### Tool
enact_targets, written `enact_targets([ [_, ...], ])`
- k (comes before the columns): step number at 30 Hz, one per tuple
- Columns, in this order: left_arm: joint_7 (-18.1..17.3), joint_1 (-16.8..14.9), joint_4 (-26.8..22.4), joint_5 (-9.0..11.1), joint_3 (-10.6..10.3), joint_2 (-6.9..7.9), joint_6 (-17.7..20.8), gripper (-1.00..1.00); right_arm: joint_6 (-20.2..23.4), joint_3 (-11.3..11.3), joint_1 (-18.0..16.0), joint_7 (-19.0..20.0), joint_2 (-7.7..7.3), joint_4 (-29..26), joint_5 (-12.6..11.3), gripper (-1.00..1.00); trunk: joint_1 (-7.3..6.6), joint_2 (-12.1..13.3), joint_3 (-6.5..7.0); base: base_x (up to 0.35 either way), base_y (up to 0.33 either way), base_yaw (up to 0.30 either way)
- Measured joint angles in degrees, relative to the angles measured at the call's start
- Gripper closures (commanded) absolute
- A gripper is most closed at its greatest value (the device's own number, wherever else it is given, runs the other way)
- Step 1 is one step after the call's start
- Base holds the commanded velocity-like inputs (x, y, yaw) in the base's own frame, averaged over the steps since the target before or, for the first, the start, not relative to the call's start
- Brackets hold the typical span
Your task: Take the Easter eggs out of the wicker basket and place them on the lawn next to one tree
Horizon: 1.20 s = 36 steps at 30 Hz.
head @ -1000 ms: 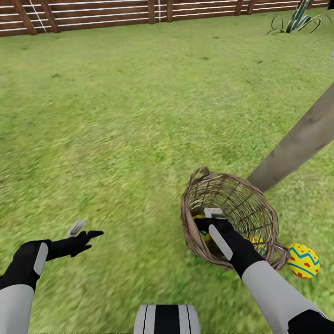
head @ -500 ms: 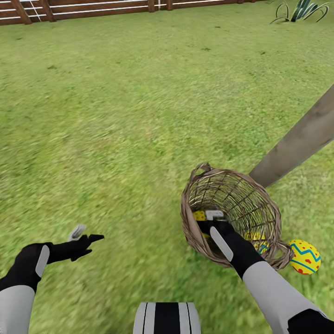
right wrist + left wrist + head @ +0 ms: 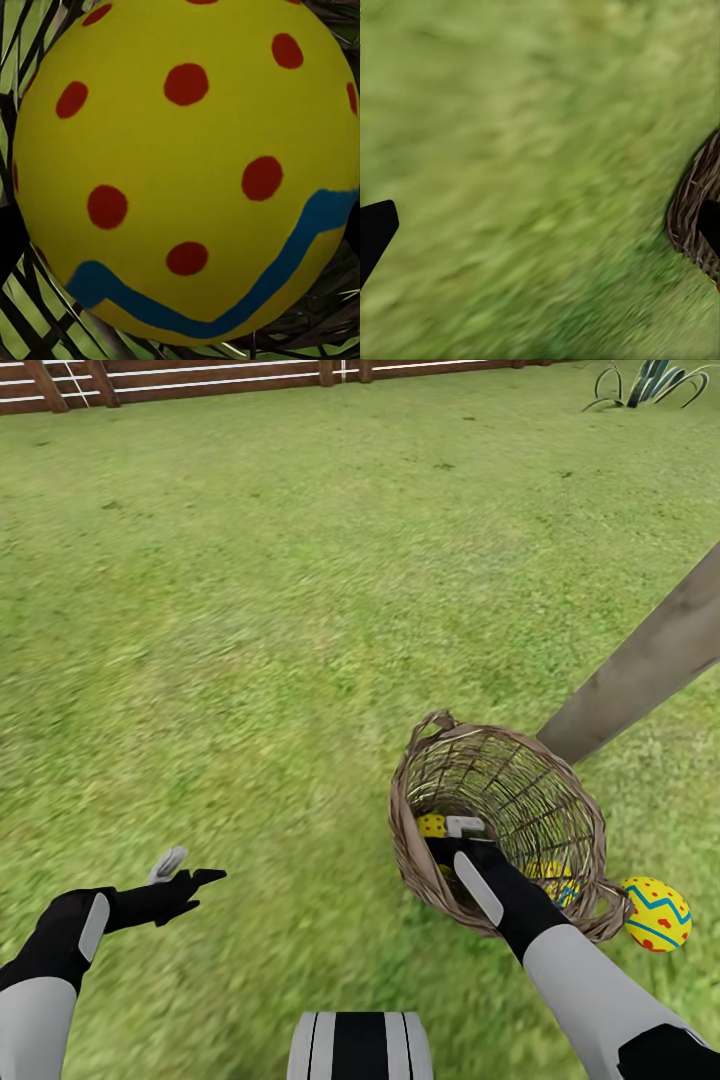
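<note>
Basket [image 3: 500,830] stands upright on the lawn [image 3: 250,610], mouth facing up, right beside the base of the tree trunk [image 3: 640,670]. Right gripper [image 3: 458,838] is reaching into the mouth; its wrist camera is nearly on a dotted egg [image 3: 180,165] inside, wicker behind it. Can't tell if the right fingers are open or closed on it — they're hidden by the arm and egg. Head view shows that egg [image 3: 432,825] just beside the gripper tip, a second egg [image 3: 555,880] deeper against the basket wall, and a third egg [image 3: 655,913] out on the grass just outside the basket, near the trunk.

Left gripper [image 3: 185,870] hovers over bare grass well apart from the basket, fingers spread, holding nothing.

Judgement: step is grabbing egg two of three. Centre the fingers across the egg's widest part before closing; it's round and will likely squirt off a shallow pinch. Pull straight out along the basket axis so the arm doesn't drag the light basket. Set it by the trunk, close to the third egg.
</note>
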Motion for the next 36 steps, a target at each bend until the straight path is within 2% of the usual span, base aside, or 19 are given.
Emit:
enact_targets([
  [10, 0.02, 0.0, 0.05, 0.0, 0.02, 0.02, 0.0, -1.0, -0.01, 0.0, 0.0, -0.03, 0.03, -0.01, 0.09, 1.0, 0.0, 0.0, 0.0, 0.0, 0.0, 0.0],
  [12, 0.03, -0.02, 0.07, 0.03, 0.02, 0.02, 0.01, -1.0, 0.17, -0.06, 0.02, -0.13, -0.05, 0.32, 1.03, 1.0, -0.04, 0.03, 0.43, 0.0, 0.0, 0.0],
  [27, 0.09, -0.03, 1.82, 0.03, 0.01, 0.0, -0.95, -1.0, 0.18, -0.14, 0.02, -0.21, -0.19, 0.33, 1.05, 1.0, -0.42, 0.23, 3.76, 0.0, 0.0, 0.0],
  [32, 0.09, -0.03, 1.93, 0.03, 0.01, -0.21, -1.04, -1.0, 0.18, -0.19, 0.02, -0.28, -1.23, 0.23, 1.09, 1.0, -0.55, 0.3, 4.87, 0.0, 0.0, 0.0],
  [33, 0.14, -0.01, 2.39, -0.01, 0.01, -0.23, -1.08, -1.0, 0.19, -0.22, 0.02, -0.3, -1.84, 0.13, 1.12, 1.0, -0.58, 0.31, 5.09, 0.0, 0.0, 0.0],
  [36, 0.26, -0.03, 5.0, -0.06, -0.13, -0.24, -4.35, -1.0, 0.18, -0.4, 0.02, -0.31, -2.73, -0.06, 1.12, 1.0, -0.66, 0.35, 5.75, 0.0, 0.0, 0.0],
])
